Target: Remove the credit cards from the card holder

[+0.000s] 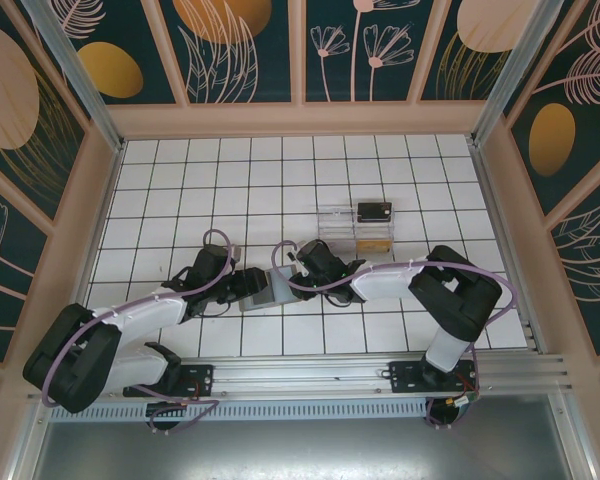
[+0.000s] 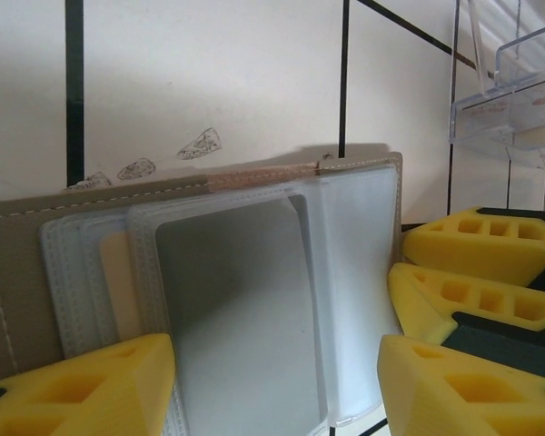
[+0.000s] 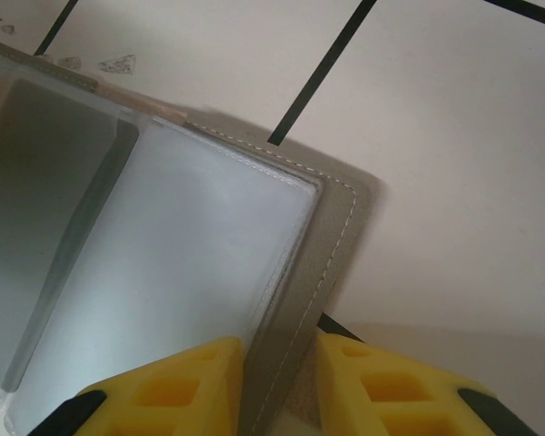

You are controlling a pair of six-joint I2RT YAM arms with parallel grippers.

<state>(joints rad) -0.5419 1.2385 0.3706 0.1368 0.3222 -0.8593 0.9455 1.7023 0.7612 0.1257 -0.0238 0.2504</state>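
Note:
The card holder (image 1: pixel 264 294) lies opened on the tiles between my two grippers, grey cover down and clear sleeves (image 2: pixel 254 300) up. My left gripper (image 2: pixel 277 372) hovers over the sleeves, open, one yellow finger on each side of the middle panel. A tan edge (image 2: pixel 116 282) shows inside the left sleeve; I cannot tell whether it is a card. My right gripper (image 3: pixel 280 359) is part open around the stitched grey edge of the card holder (image 3: pixel 331 245). A black credit card (image 1: pixel 374 211) and a tan-gold one (image 1: pixel 373 243) rest at the clear tray.
The clear plastic tray (image 1: pixel 340 228) stands just beyond the right gripper (image 1: pixel 296 272), close to the holder. The right gripper's yellow fingers (image 2: pixel 472 263) crowd the holder's right edge. Tall floral panels in wooden frames bound the white tiled floor (image 1: pixel 200 180).

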